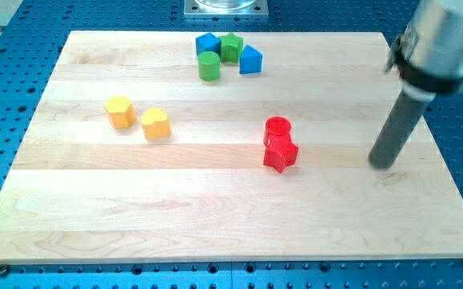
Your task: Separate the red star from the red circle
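Observation:
The red circle [278,128] stands near the middle of the wooden board, a little to the view's right. The red star [280,153] sits directly below it and touches it. My tip [383,164] rests on the board well to the right of the red star, at about the same height in the view, with a wide gap between them. The dark rod rises from it toward the view's top right.
A yellow hexagon block [119,111] and a yellow heart block [156,124] sit at the left. At the top centre cluster a blue block [208,43], a green block [231,47], a green cylinder [209,66] and a blue triangle block [250,60].

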You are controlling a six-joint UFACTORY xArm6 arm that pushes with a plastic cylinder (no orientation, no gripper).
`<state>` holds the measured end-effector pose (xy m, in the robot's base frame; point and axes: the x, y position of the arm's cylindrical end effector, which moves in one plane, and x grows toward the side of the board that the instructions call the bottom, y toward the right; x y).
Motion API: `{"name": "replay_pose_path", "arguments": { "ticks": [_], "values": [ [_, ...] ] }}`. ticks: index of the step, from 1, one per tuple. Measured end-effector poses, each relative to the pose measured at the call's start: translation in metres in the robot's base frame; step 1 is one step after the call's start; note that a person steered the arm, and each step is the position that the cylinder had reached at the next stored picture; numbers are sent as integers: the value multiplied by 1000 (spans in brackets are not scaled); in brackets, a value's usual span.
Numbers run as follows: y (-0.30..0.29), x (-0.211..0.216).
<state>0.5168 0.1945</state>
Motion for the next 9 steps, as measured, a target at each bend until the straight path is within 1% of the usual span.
{"name": "replay_pose_path", "arguments": {
  "ticks": [1,2,3,4,5,6,7,8,9],
  "values": [
    [-78,4],
    [-136,-24],
    [-164,-54],
    [-207,-110],
    [-242,-124],
    [-221,-78],
    [-239,-71],
    [-242,-94],
    [-244,-130]
  ]
}}
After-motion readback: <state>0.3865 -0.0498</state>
